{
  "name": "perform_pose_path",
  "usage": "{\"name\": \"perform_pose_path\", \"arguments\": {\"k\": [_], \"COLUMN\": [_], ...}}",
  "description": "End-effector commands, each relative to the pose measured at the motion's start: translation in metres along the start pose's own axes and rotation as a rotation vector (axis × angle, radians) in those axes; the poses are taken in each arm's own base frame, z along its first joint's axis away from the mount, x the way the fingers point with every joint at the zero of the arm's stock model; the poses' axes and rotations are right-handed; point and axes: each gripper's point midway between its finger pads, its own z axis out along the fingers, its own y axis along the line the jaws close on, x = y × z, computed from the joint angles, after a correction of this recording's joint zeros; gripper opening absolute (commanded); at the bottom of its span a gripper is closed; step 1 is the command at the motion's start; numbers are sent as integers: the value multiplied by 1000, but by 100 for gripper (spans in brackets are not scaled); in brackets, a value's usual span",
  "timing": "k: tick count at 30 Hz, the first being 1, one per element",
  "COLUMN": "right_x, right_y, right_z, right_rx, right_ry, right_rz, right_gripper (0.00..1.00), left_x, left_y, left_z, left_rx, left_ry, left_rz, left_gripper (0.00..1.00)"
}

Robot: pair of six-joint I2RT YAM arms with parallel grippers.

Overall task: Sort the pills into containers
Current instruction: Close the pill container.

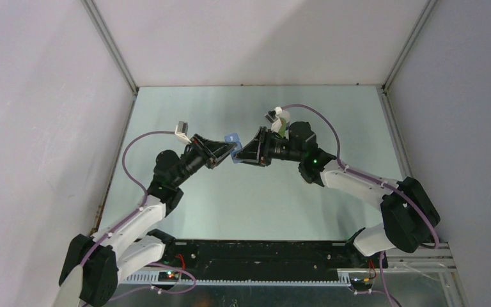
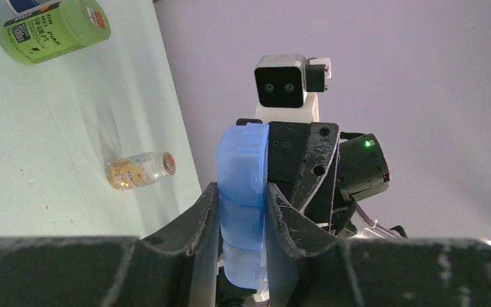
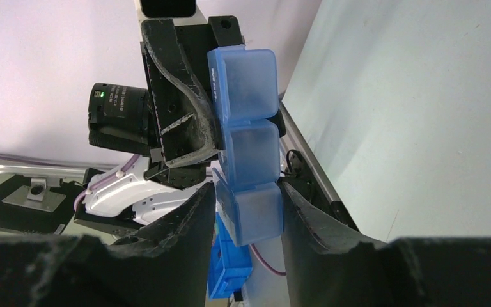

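A translucent blue pill box point(image 1: 233, 139) with three lidded compartments hangs in the air between both arms. My left gripper point(image 2: 243, 192) is shut on its broad faces, and the pill box point(image 2: 243, 160) stands on edge between the fingers. My right gripper point(image 3: 248, 195) has its fingers on either side of the end compartment of the pill box point(image 3: 246, 96), both touching it. A small clear bottle of yellow pills point(image 2: 140, 171) stands upright on the table. A green bottle point(image 2: 51, 29) stands farther off.
The green bottle point(image 1: 282, 126) sits just behind the right wrist, near the table's far middle. Grey walls close in the pale green table point(image 1: 243, 204) on three sides. A blue bin point(image 3: 230, 262) shows below the right fingers.
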Motion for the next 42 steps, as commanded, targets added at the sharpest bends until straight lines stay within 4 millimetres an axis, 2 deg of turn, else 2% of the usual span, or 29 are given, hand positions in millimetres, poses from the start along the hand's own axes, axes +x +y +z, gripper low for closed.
{"name": "perform_pose_path", "arguments": {"k": [1, 11, 15, 20, 23, 26, 28, 29, 30, 31, 32, 33, 35, 38, 42], "right_x": [-4, -2, -3, -2, -3, -2, -3, -3, -3, -3, -1, 0, 1, 5, 9], "right_y": [24, 19, 18, 18, 18, 19, 20, 21, 21, 22, 22, 23, 22, 26, 31], "right_z": [3, 4, 3, 4, 3, 3, 1, 1, -1, -1, -3, -5, -9, -15, -21], "right_rx": [-82, -66, -63, -63, -64, -64, -67, -68, -69, -69, -68, -68, -58, -60, -72], "right_ry": [8, 17, 15, 18, 17, 20, 21, 21, 23, 25, 35, 39, 52, 73, 97], "right_rz": [-39, -20, -15, -9, -7, -5, -10, -13, -15, -16, -15, -16, -12, -15, -20], "right_gripper": [43, 31, 20, 0, 0, 6, 7, 4, 3, 0, 0, 0, 0, 0, 0], "left_x": [-8, -7, -7, -8, -8, -8, -8, -9, -8, -10, -10, -12, -14, -18, -18], "left_y": [-39, -38, -37, -38, -38, -38, -38, -39, -38, -39, -37, -38, -38, -36, -33], "left_z": [-1, -1, -2, -2, -2, -2, -2, -3, -3, -4, -4, -5, -7, -10, -10], "left_rx": [105, 101, 98, 96, 99, 98, 96, 97, 93, 94, 85, 85, 77, 61, 47], "left_ry": [-12, -10, -10, -13, -14, -14, -16, -18, -19, -27, -31, -43, -60, -87, -82], "left_rz": [42, 47, 48, 48, 51, 53, 54, 59, 60, 73, 75, 89, 108, 135, 146], "left_gripper": [0, 0, 0, 0, 0, 0, 7, 17, 23, 38, 46, 60, 73, 84, 86]}}
